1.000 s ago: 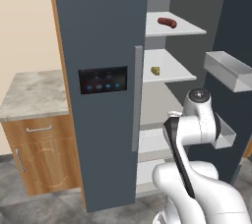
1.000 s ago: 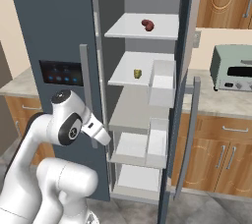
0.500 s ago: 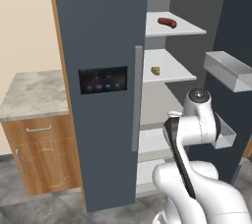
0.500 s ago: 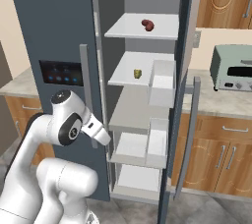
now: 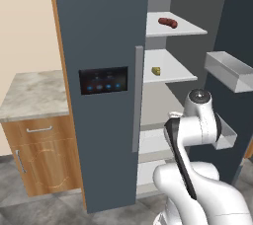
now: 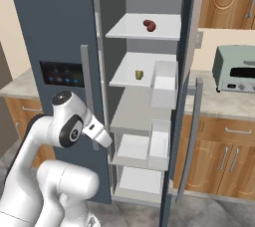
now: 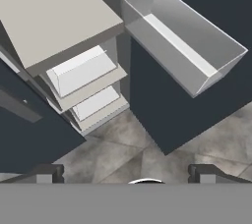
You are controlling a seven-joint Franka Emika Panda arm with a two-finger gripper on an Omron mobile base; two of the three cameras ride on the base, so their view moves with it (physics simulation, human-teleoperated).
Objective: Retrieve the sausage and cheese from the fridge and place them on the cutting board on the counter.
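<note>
Fridge door open, reach not started
Gripper fully open, empty, aimed low at the fridge's bottom shelves. Sausage on fridge's top shelf, cheese one shelf below; next: raise hand to sausage.

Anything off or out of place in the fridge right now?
Nothing stands out. The fridge door is open, the sausage lies on the top shelf, the cheese on the shelf below; nothing spilled or tipped.

My two base cameras sit behind the arm, left and right, both facing the tall dark slate-grey open fridge closely, sharing its white shelves. My hand camera looks down at lower shelves and the floor.
</note>
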